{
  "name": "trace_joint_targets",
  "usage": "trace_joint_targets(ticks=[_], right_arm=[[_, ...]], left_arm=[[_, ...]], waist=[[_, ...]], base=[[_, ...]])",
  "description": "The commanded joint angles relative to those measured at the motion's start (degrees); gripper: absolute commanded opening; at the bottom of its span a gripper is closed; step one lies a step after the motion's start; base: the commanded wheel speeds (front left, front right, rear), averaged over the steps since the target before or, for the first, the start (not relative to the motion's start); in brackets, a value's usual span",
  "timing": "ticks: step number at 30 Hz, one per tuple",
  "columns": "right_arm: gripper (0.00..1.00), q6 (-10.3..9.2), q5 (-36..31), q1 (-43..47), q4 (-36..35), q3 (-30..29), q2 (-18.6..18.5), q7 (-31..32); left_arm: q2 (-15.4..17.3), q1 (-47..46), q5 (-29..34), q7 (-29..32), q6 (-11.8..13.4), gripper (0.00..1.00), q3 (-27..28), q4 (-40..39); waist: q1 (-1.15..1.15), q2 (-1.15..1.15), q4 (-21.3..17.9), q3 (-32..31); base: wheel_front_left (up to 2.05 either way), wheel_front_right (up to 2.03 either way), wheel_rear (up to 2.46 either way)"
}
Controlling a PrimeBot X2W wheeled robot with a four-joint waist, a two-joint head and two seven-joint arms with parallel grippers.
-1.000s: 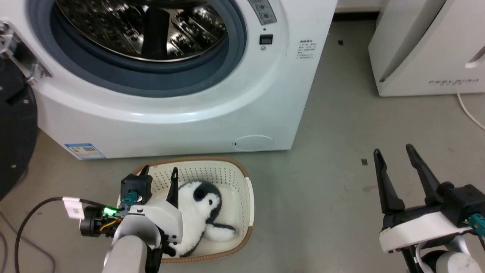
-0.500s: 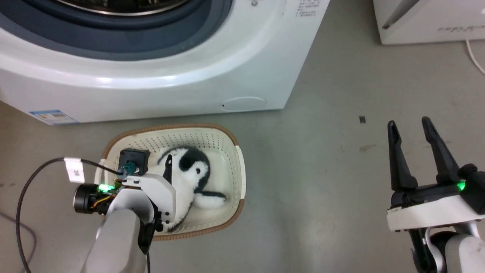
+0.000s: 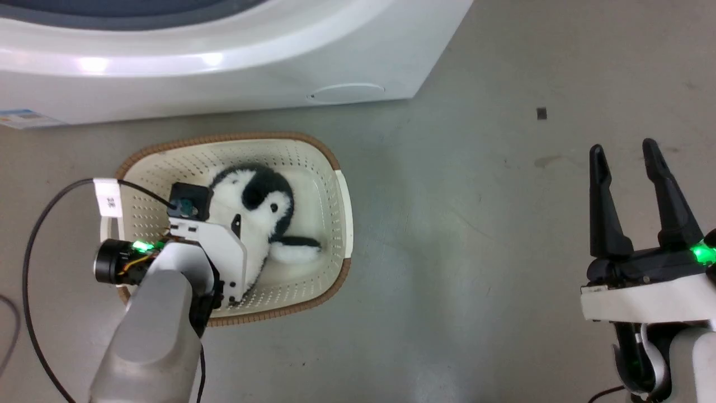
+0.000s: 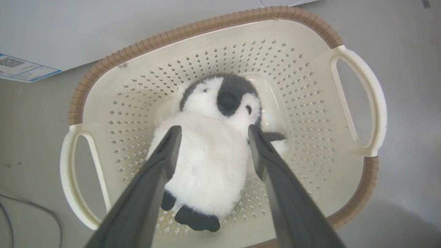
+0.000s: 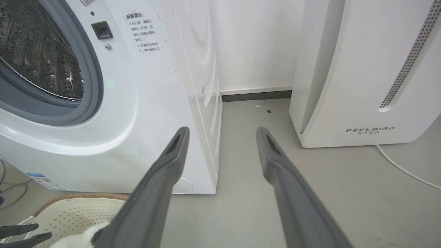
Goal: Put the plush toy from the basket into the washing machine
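Presently, left pincer point(image 4: 212, 132) spread wide astride plush toy point(image 4: 210, 165) lying in basket point(image 4: 213, 24), right pincer point(image 3: 623, 154) parted and empty above floor point(image 3: 475, 224).

Left forearm point(image 3: 151, 341) pale grey, green light point(image 3: 137, 245) glowing, black cable point(image 3: 33, 224) carrying a white tag point(image 3: 107, 197), print possibly "38". Right gripper point(image 3: 623, 146): long dark tapered fingers point(image 3: 601, 218), white shell point(image 3: 643, 305).

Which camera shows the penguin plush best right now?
The left wrist view: the plush toy lies whole in the basket, between the fingers of the left gripper. In the head view the left wrist covers part of it; the right wrist view catches a scrap of fur.
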Motion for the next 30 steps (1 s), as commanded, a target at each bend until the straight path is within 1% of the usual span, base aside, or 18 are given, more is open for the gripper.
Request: trace_joint_targets(ticks=[1,8,11,20,30], right_arm=[[1.00,-0.02,0.6,-1.5,-0.7,-0.1,0.0,-0.7],[1.00,-0.03,1.6,-2.6,-1.6,-0.2,0.0,-1.5],[1.00,-0.03,1.9,-3.1,-2.1,-0.3,0.0,-1.9],[1.00,-0.03,2.3,-4.2,-3.8,-0.5,0.0,-2.9],[1.00,-0.03,3.4,-6.4,-5.2,-0.7,0.0,-4.1]], left_arm=[[0.7,-2.3,-0.9,0.8,0.2,1.00,-0.2,1.7],[2.3,-7.1,-1.0,4.2,0.0,1.00,-1.8,5.8],[2.8,-9.2,-1.6,3.5,0.9,1.00,-1.7,7.6],[3.2,-13.9,-2.3,5.3,0.8,1.00,-3.5,12.9],[4.0,-19.8,-3.3,5.8,1.3,1.00,-5.5,18.8]], waist=[[-0.01,0.00,-0.4,2.2],[-0.01,0.00,-1.0,6.9],[-0.01,0.00,-1.2,8.7],[-0.01,0.00,-1.2,14.0],[-0.01,0.00,-1.4,19.3]], base=[[0.00,0.00,0.00],[0.00,0.00,0.00],[0.00,0.00,0.00],[0.00,0.00,0.00],[0.00,0.00,0.00]])
